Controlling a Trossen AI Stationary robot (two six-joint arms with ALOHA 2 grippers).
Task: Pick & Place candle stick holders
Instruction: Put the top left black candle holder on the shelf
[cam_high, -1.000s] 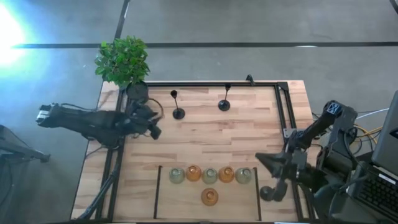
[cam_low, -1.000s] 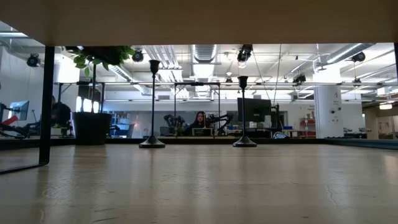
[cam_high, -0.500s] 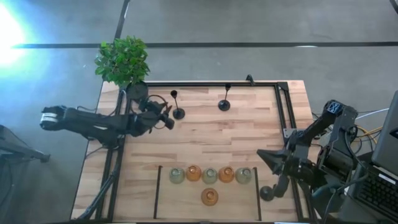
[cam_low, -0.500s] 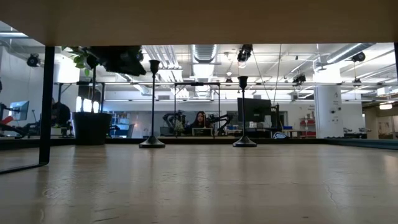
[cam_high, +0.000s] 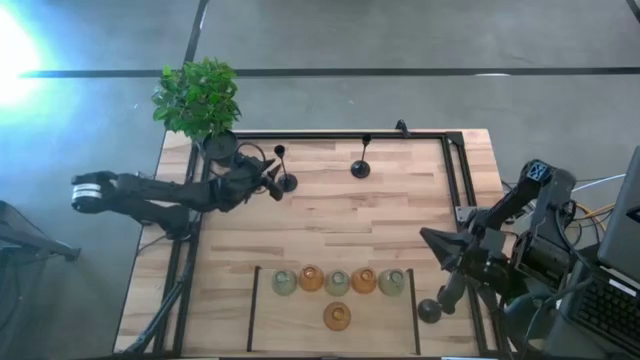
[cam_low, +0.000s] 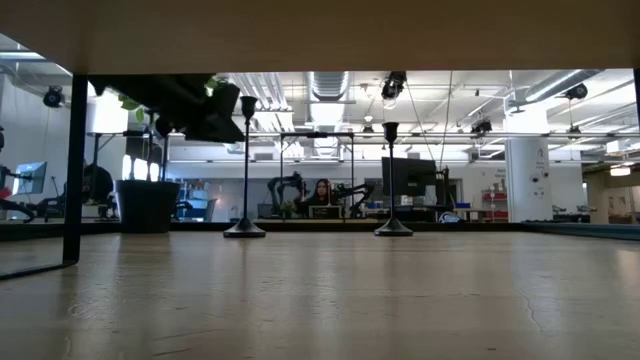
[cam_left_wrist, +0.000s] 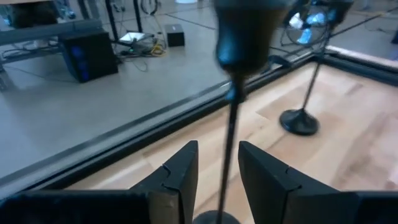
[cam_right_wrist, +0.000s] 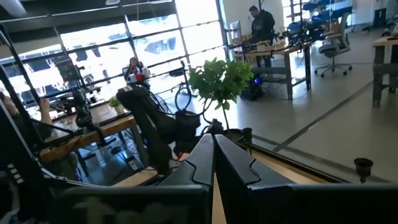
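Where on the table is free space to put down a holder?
The wide wood between the two black stemmed holders and the glass row is bare. It is crowded at the row and beside the plant, where the left claw works.

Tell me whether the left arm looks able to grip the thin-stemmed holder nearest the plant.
Probably yes: the left gripper stands open with the holder's stem between its fingers, nothing blocking.

Left wrist: thin-stemmed holder between our parted gripper fingers

Our left gripper (cam_left_wrist: 217, 177) stands apart around the thin stem of the near black candle stick holder (cam_left_wrist: 239, 56), not touching it; a second black candle stick holder (cam_left_wrist: 303, 115) stands farther off on the wooden desk (cam_left_wrist: 367, 143).
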